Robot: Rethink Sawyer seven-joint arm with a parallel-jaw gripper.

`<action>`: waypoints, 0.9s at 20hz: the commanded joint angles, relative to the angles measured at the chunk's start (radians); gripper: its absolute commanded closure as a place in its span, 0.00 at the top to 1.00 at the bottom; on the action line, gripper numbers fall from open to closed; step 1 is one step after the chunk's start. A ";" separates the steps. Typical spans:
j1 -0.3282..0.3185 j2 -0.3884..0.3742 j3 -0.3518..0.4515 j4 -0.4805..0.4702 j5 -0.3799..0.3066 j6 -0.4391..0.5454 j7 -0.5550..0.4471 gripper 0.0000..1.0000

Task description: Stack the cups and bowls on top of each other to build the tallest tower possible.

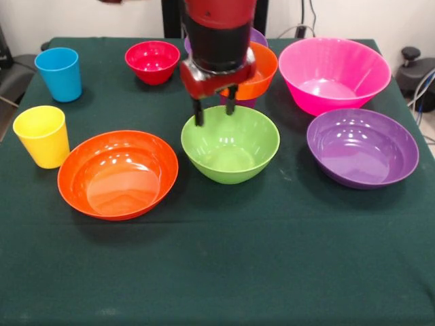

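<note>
The gripper (pixel 213 111) is seen narrowly parted and empty above the far rim of the green bowl (pixel 230 144) at table centre, flanked by the wide orange bowl (pixel 117 174) and a purple bowl (pixel 362 147), with the small orange bowl (pixel 262 71) stacked behind.

Upright, mouths up: green bowl (pixel 230 145) directly under gripper (pixel 214 111); wide orange bowl (pixel 117 174), yellow cup (pixel 43 135), blue cup (pixel 58 73), red bowl (pixel 153 61) at picture-left of it; purple bowl (pixel 362 147), pink bowl (pixel 334 73) picture-right; small orange bowl (pixel 259 75) behind (partly hidden).
</note>
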 commanded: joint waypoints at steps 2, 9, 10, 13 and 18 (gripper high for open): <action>0.068 0.154 -0.056 -0.106 -0.036 -0.145 0.058 1.00; 0.086 0.218 -0.073 -0.161 -0.040 -0.199 0.043 1.00; 0.090 0.227 -0.073 -0.172 -0.035 -0.197 0.035 1.00; 0.104 0.245 -0.069 -0.203 -0.017 -0.184 0.028 1.00; 0.114 0.241 -0.076 -0.200 -0.011 -0.196 0.051 1.00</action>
